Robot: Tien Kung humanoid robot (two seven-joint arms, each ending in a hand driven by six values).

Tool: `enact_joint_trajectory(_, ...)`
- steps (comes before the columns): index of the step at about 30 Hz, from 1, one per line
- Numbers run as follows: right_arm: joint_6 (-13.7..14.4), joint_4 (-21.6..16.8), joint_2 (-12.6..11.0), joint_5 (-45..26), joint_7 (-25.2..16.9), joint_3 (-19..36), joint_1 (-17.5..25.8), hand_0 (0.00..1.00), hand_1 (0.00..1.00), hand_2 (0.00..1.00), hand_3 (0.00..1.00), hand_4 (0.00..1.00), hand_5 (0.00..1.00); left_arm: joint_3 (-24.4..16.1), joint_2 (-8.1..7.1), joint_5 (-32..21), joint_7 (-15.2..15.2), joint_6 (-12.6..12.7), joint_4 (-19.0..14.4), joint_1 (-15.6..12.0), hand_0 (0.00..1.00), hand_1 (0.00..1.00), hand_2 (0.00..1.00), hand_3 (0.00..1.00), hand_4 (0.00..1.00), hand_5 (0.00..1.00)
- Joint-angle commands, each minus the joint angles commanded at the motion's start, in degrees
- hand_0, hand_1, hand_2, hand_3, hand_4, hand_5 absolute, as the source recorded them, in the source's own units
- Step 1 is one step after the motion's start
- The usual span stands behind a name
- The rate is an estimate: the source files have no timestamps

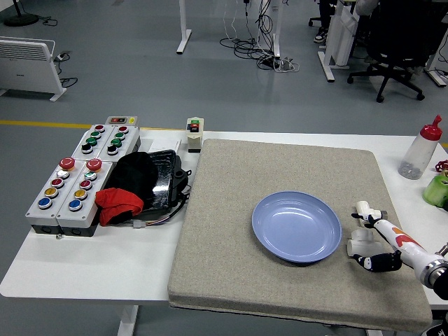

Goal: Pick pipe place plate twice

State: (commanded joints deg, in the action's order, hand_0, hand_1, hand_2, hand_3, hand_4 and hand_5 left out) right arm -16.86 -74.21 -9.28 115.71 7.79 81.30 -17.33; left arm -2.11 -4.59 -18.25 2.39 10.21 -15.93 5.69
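Observation:
A blue plate (296, 226) lies on the grey mat (231, 266), about at its middle. Just right of the plate are two white pipe fittings: one (363, 208) stands farther back, the other (358, 247) lies nearer. My right hand (365, 240) comes in from the lower right, low over the mat. Its black-tipped fingers reach over the farther fitting, and its black thumb (371, 262) sits on the near side of the nearer fitting. The fingers straddle that fitting, spread and not clamped on it. The left arm is out of view.
Left of the mat sit button boxes (75, 178), a black tray with black and red cloth (140, 185), and a small switch box (194, 133). A clear bottle with a red cap (421, 150) and a green object (438, 189) stand at the right edge.

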Motion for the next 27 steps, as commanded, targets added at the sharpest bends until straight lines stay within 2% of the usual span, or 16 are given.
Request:
enact_joint_trajectory(4,0.1,0.3,0.0,0.2,0.0,-0.1,-0.1,0.997,0.916,0.998,0.945,0.735,0.231,0.0,0.0,0.0,0.0,0.0,0.0,0.0,0.692,0.663,0.678,0.614,0.251,0.998)
enact_joint_trajectory(8,1.3,2.6,0.5,1.3,-0.4,-0.9,-1.1,0.997,0.916,0.998,0.945,0.735,0.231,0.1,-0.01,0.0,0.0,0.0,0.0,0.1,0.692,0.663,0.678,0.614,0.251,0.998)
enact_joint_trajectory(9,1.3,2.6,0.6,1.3,-0.4,-0.9,-1.1,0.926,0.865,0.946,0.888,0.701,0.188,0.1,-0.01,0.0,0.0,0.0,0.0,0.1,0.692,0.663,0.678,0.613,0.252,0.998)
enact_joint_trajectory(14,0.6,4.1,0.7,1.3,0.0,-0.4,-1.6,0.926,0.865,0.946,0.888,0.701,0.188,0.1,-0.04,-0.1,0.0,0.0,0.0,0.1,0.692,0.663,0.678,0.613,0.252,0.998)
enact_joint_trajectory(15,0.6,4.1,0.7,1.3,0.0,-0.3,-1.7,0.861,0.823,0.869,0.862,0.668,0.151,0.1,-0.04,-0.1,0.0,0.0,0.0,0.1,0.692,0.663,0.678,0.613,0.252,0.998)
enact_joint_trajectory(20,1.0,5.1,0.9,1.0,0.1,-0.5,-1.9,0.861,0.823,0.869,0.862,0.668,0.151,0.1,-0.03,0.1,0.0,0.0,0.0,0.2,0.692,0.663,0.678,0.613,0.252,0.998)
enact_joint_trajectory(21,1.2,5.2,0.9,0.8,0.1,-0.7,-1.9,0.628,0.654,0.671,0.747,0.531,0.041,0.1,-0.04,0.1,0.0,0.0,0.0,0.2,0.692,0.662,0.678,0.612,0.252,0.998)
enact_joint_trajectory(26,2.1,5.2,0.9,0.3,-0.2,-0.8,-1.9,0.628,0.654,0.671,0.747,0.531,0.041,0.0,-0.04,0.1,0.0,0.0,0.0,0.2,0.692,0.662,0.678,0.612,0.252,0.998)
enact_joint_trajectory(27,2.3,5.2,0.9,0.2,-0.3,-0.8,-1.9,0.494,0.57,0.61,0.697,0.488,0.027,0.0,-0.03,0.1,0.0,0.0,0.0,0.2,0.692,0.662,0.678,0.612,0.252,0.998)
